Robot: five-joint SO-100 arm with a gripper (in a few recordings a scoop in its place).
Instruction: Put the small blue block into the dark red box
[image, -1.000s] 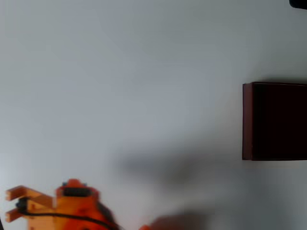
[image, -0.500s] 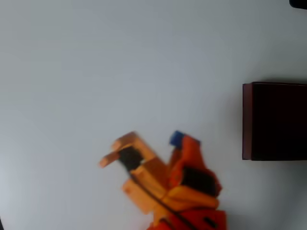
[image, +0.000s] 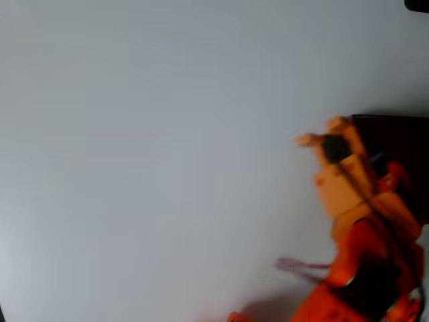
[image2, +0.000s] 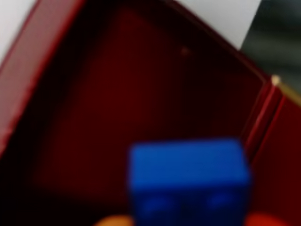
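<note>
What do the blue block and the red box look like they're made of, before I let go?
The small blue block looks like moulded plastic: uniform bright blue, crisp edges, though blur hides its sheen. The dark red box seems to be covered card or leatherette, judging by its thin maroon walls, matte dark lining and corner seam; I can't be sure. The orange hand looks like printed plastic.

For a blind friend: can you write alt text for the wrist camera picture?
A blurred small blue block fills the lower foreground, held above the dark inside of a dark red box. Orange bits of the gripper peek out beneath the block.
</note>
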